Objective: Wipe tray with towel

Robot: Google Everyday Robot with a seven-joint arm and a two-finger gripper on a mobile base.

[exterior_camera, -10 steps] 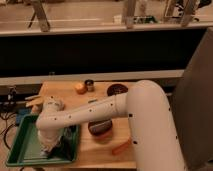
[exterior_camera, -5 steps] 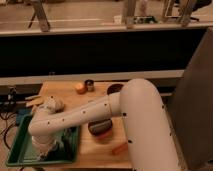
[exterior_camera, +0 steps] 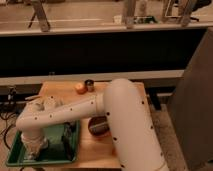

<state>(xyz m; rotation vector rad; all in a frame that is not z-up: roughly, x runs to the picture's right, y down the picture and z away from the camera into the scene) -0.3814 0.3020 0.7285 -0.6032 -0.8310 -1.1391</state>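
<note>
Slide the gripper point(exterior_camera: 35, 148), open or shut I cannot tell, softly toward the left end of the wide shallow green plastic tray point(exterior_camera: 50, 159).

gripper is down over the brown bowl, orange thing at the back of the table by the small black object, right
Not the brown bowl: the camera view shows the gripper down over the green tray. The orange thing is at the back of the table by the small black object.
</note>
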